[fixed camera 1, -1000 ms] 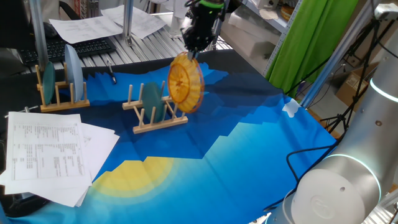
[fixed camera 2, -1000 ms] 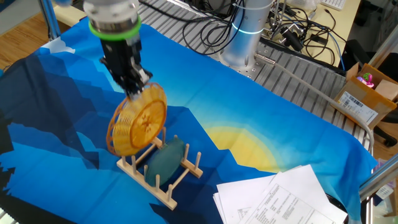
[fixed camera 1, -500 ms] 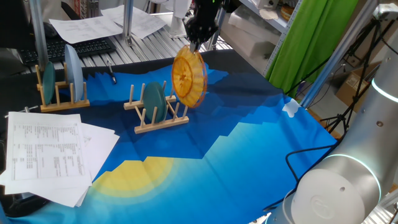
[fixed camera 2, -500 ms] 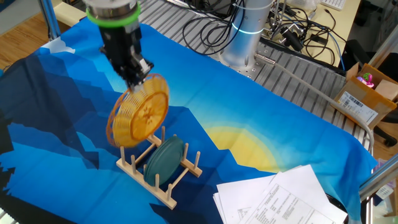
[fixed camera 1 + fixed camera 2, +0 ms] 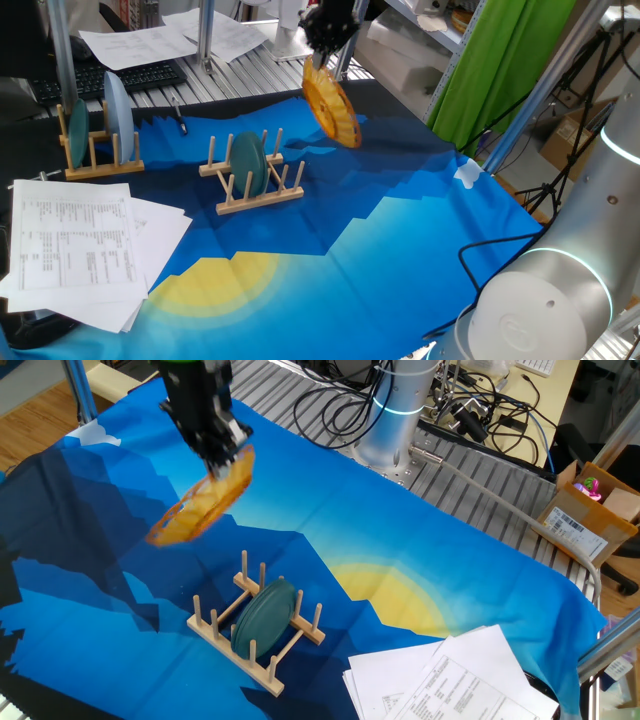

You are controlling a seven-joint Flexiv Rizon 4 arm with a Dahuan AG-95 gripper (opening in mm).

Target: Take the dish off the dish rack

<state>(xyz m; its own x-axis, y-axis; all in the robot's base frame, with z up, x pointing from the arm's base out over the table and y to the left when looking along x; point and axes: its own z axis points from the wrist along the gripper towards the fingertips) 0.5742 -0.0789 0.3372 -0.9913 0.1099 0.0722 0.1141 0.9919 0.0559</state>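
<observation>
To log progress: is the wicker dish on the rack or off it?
Off: the dish hangs tilted in the pincer, above the rack.

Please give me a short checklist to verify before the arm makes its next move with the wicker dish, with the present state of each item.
1. End effector shut on the dish rim: ok.
2. Dish clear of the dish rack pegs: ok, it hangs in the air, apart from them.
3. Dish attitude: tilted, hanging below the grip; firmness of hold: cannot tell.
4. Green plate standing in the rack: ok.
5. Bare blue cloth for setting down: ok.
6. Paper sheets away from the dish: ok.
</observation>
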